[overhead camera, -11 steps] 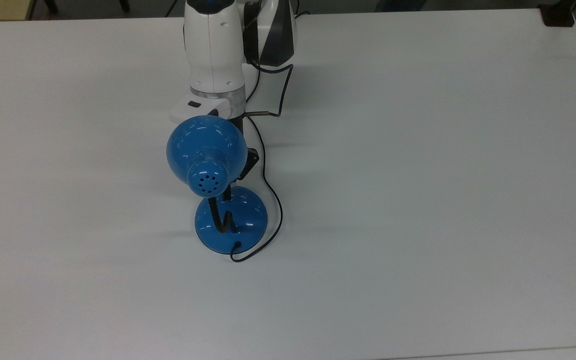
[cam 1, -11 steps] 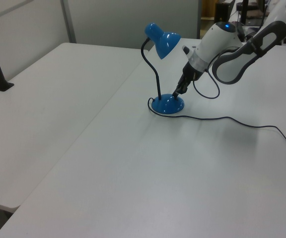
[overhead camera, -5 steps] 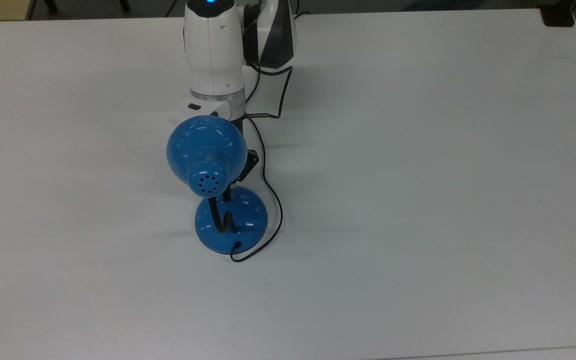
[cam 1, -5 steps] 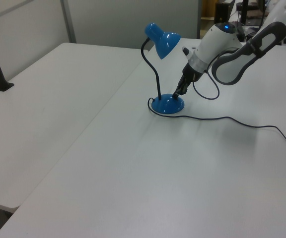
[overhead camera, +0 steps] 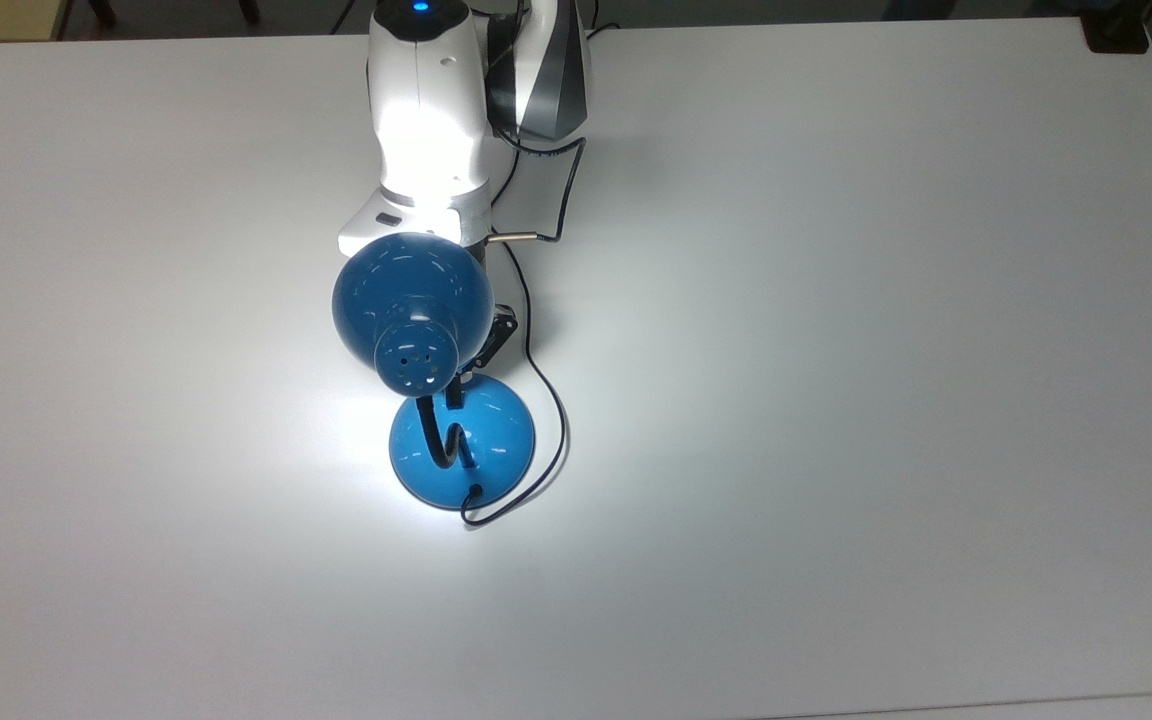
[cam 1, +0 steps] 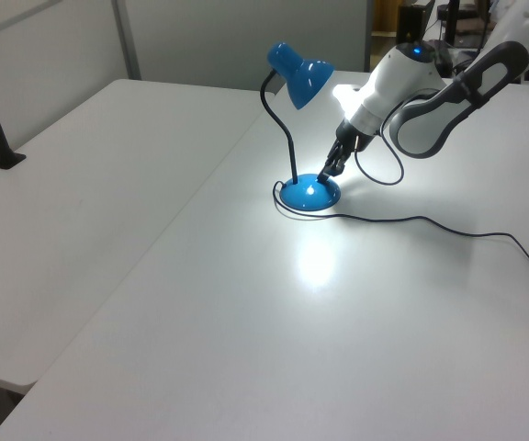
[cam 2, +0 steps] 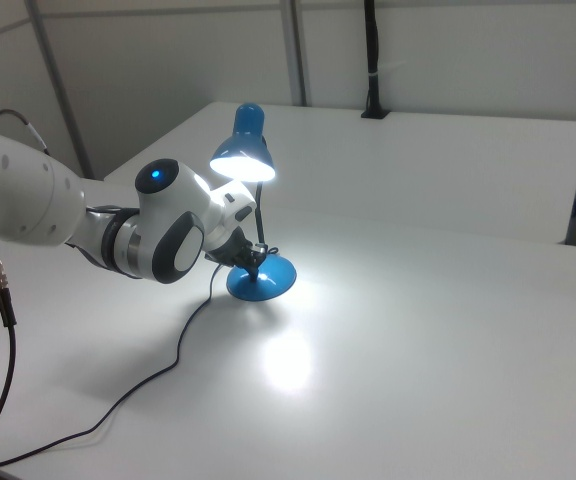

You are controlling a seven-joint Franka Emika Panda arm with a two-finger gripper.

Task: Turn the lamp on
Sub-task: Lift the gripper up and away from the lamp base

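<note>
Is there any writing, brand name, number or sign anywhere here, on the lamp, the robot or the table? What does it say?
None can be read.
The lamp: plain glossy blue, no lettering on its shade or base.
The robot arm: white and grey shell with a small blue light, no legible logo or number.
The table: bare white, no labels or signs.

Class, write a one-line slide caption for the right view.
Robot tool presses the base of the lit blue lamp, casting a bright pool on the white table.

Lit blue lamp (cam 1: 299, 110) on white table (cam 1: 246, 322), hand (cam 1: 326, 172) touching its dome base, bright pool beside.
</note>
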